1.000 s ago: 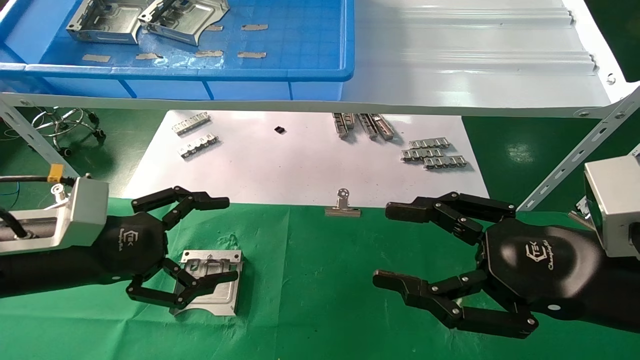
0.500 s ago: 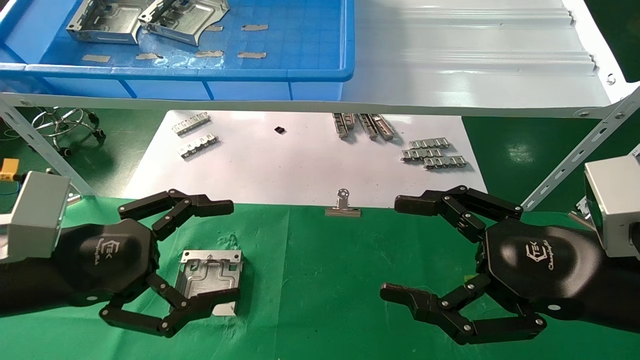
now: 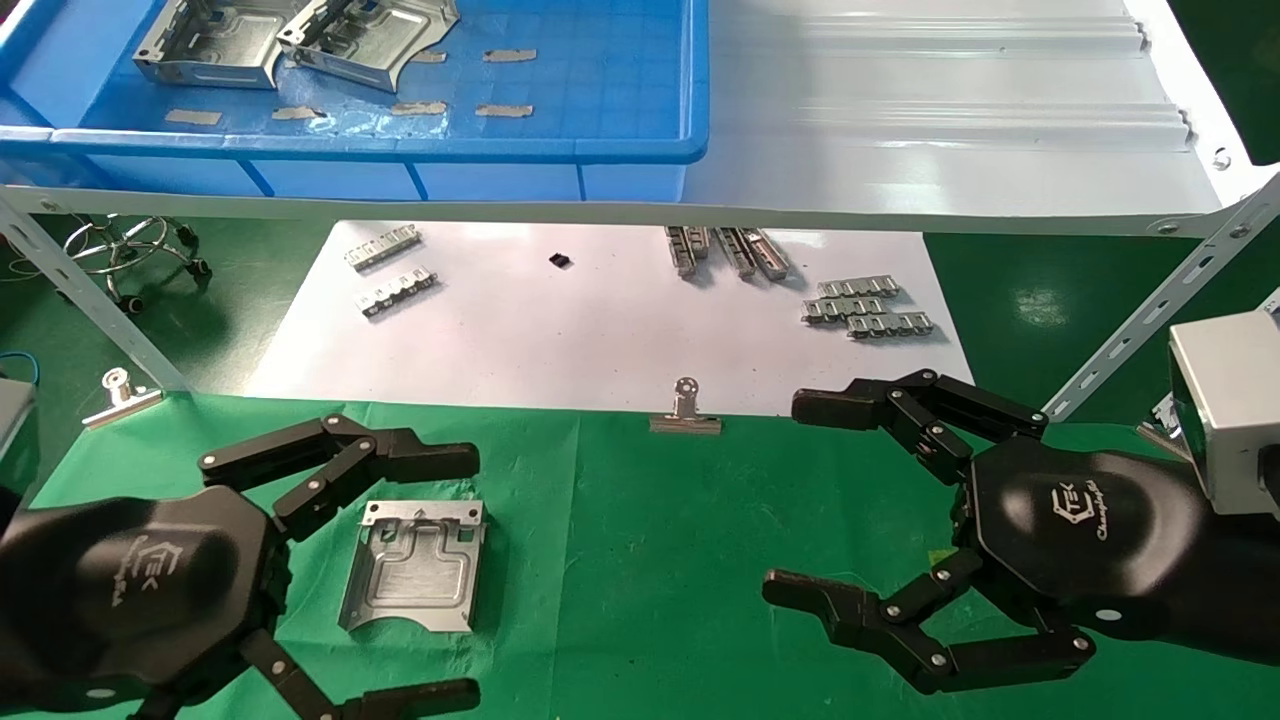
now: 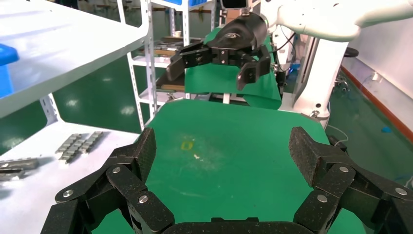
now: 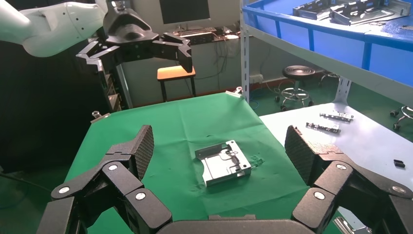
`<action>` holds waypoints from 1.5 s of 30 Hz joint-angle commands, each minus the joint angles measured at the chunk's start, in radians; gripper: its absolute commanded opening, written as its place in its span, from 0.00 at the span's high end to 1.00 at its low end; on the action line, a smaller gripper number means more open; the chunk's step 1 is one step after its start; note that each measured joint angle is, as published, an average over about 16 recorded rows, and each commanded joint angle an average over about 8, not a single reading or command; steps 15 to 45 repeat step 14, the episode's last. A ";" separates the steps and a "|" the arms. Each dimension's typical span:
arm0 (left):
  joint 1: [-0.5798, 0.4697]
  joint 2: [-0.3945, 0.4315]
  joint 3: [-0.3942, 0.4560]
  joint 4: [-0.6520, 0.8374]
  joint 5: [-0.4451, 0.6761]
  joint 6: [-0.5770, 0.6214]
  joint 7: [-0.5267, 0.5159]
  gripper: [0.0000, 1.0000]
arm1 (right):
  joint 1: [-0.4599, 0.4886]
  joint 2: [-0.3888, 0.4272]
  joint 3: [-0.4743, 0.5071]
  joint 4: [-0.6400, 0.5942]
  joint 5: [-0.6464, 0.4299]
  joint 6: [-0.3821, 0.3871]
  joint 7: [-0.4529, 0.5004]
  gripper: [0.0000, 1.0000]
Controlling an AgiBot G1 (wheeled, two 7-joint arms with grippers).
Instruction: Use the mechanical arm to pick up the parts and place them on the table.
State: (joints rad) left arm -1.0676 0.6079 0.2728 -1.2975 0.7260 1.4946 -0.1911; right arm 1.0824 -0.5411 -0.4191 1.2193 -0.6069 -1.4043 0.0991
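One silver part (image 3: pixel 415 565) lies flat on the green table cloth (image 3: pixel 640 560), free of both grippers; it also shows in the right wrist view (image 5: pixel 224 163). Two more parts (image 3: pixel 210 40) (image 3: pixel 370 35) lie in the blue bin. My left gripper (image 3: pixel 470 575) is open and empty, raised at the near left, its fingers spread well above the table without touching the part. In the left wrist view the left gripper (image 4: pixel 224 151) has only cloth and the yellow mark (image 4: pixel 187 145) between its pads. My right gripper (image 3: pixel 788 495) is open and empty at the near right.
The blue bin (image 3: pixel 640 150) sits on the pale grey ribbed shelf (image 3: pixel 950 120) at the back. White paper (image 3: pixel 600 330) holds toothed strips (image 3: pixel 870 305) (image 3: pixel 395 270). Binder clips (image 3: pixel 686 412) (image 3: pixel 120 395) pin the cloth's far edge. A shelf strut (image 3: pixel 1150 300) slants at the right.
My left gripper has drawn back toward the near left, off the part, which stays flat on the cloth. The right gripper has barely shifted.
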 commanded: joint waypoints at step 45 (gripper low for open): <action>0.002 -0.001 -0.002 -0.002 -0.001 -0.002 -0.003 0.00 | 0.000 0.000 0.000 0.000 0.000 0.000 0.000 0.00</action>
